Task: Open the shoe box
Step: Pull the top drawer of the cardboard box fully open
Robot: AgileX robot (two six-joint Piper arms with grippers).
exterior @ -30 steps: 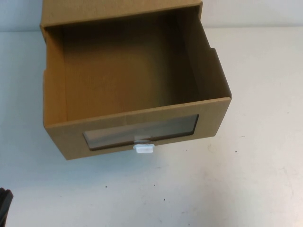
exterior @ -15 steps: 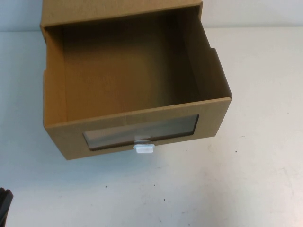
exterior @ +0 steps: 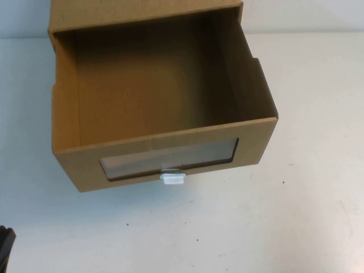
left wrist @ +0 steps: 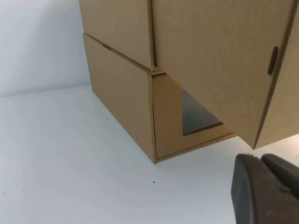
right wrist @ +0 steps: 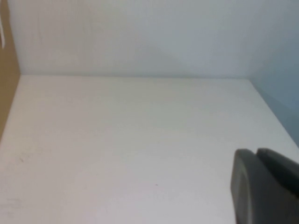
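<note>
Shoe box (exterior: 165, 142) at 12 o'clock on worktop (exterior: 307, 216). Drawer drawn out toward 6 o'clock, cardboard floor showing. White pull tab (exterior: 172, 178) below front window (exterior: 193, 153). Left hand (left wrist: 259, 162) pinched closed, holding nothing, near 7 o'clock, apart from box corner. Right hand (right wrist: 256, 156) pinched closed, holding nothing, over worktop, apart from box.

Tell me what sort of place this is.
Probably a robot test bench, not a home: a white table, a plain white wall, and one opened cardboard shoe box. The left gripper sits near the box, the right gripper over the table, both shut.
</note>
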